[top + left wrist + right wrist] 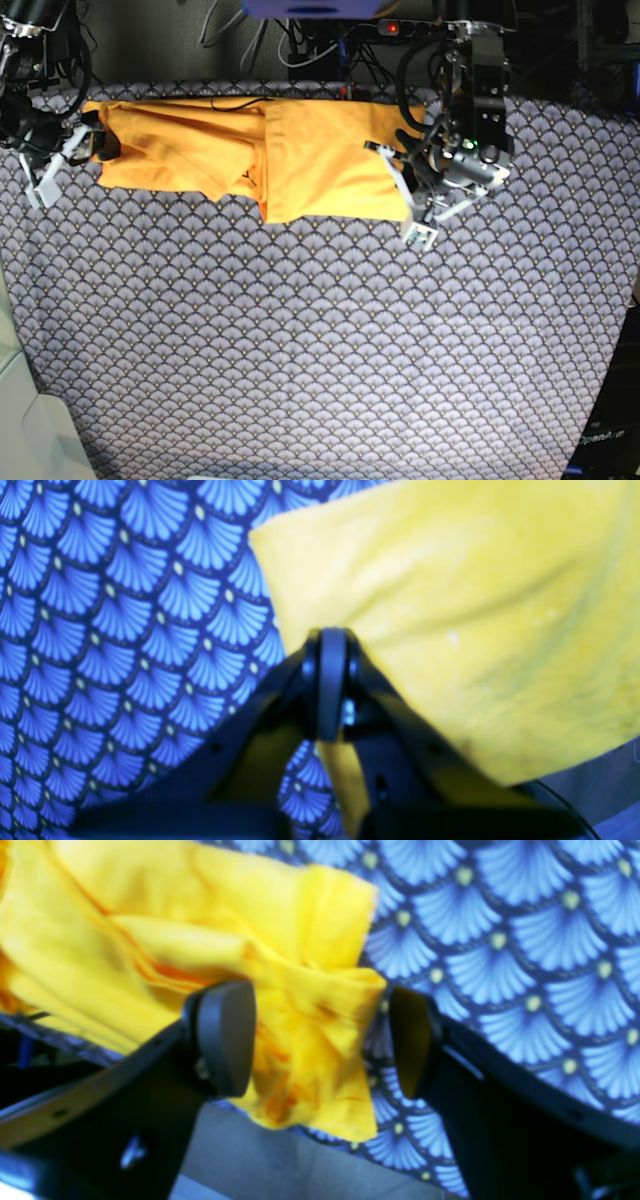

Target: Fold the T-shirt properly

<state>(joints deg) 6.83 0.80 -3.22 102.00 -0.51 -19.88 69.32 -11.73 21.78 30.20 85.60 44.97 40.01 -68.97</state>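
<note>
The yellow-orange T-shirt (310, 160) lies stretched sideways along the far part of the table, with a fold line near its middle. My left gripper (332, 680) is shut above the T-shirt (450, 605); a strip of cloth shows below the closed fingertips. In the base view this gripper (405, 190) sits at the shirt's right edge. My right gripper (317, 1040) is open, and a bunched corner of the T-shirt (150, 915) lies loose between its two pads. In the base view it (92, 145) is at the shirt's left end.
The blue fan-patterned tablecloth (320, 350) covers the whole table. Cables and a power strip (390, 28) run behind the far edge, close to the shirt. A white object (40, 440) stands at the near left corner.
</note>
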